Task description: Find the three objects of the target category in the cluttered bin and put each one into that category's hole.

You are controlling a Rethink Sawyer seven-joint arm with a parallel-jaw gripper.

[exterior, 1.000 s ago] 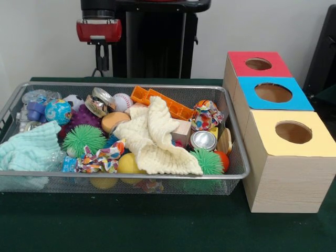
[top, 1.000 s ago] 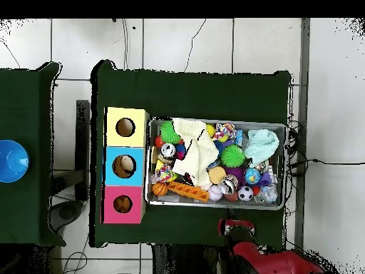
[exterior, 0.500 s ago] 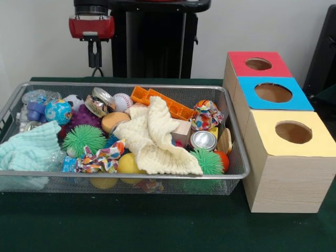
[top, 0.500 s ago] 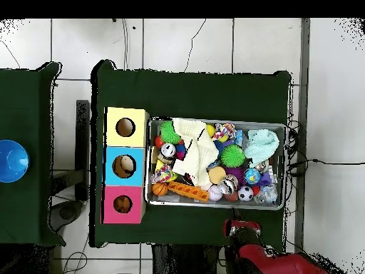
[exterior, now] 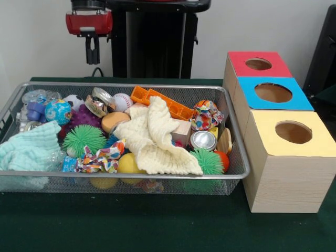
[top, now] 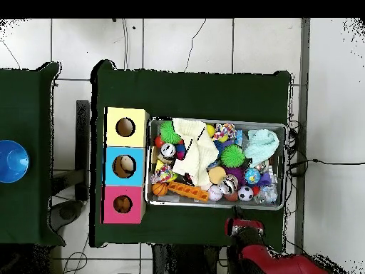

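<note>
My gripper hangs empty behind the far left part of the wire bin, well above its rim, with the fingers close together. In the overhead view the gripper sits just outside the bin's lower edge. The bin holds a cream cloth, a mint cloth, green spiky balls, a baseball, a globe ball, an orange block, a tin can and knotted fabric toys. Beside the bin stand red, blue and yellow boxes, each with a round hole.
The boxes line the bin's right side in the front view and its left side from overhead. Dark green cloth covers the table in front. A second table with a blue bowl stands apart at the overhead view's left.
The gripper has risen and shifted left in the front view, drawing back from the bin's far edge. Nothing in the bin has moved.
</note>
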